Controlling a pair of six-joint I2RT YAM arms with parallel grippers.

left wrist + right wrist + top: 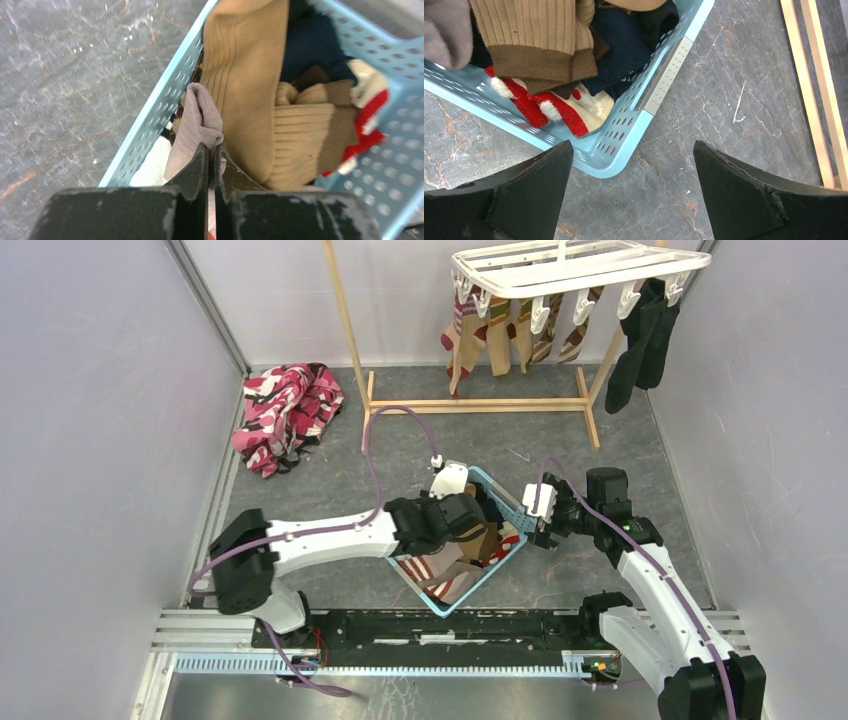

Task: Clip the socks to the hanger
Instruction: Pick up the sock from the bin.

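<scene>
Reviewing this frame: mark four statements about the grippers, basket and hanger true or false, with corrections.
1. The left gripper is shut on a grey sock inside the blue basket. True.
2. The right gripper clamps the basket's rim. False: its jaws stand wide open near the basket's corner, holding nothing.
3. The hanger carries no socks yet. False: several hang from its clips, including black socks.
4. The patterned cloth lies left of the wooden stand. True.
</scene>
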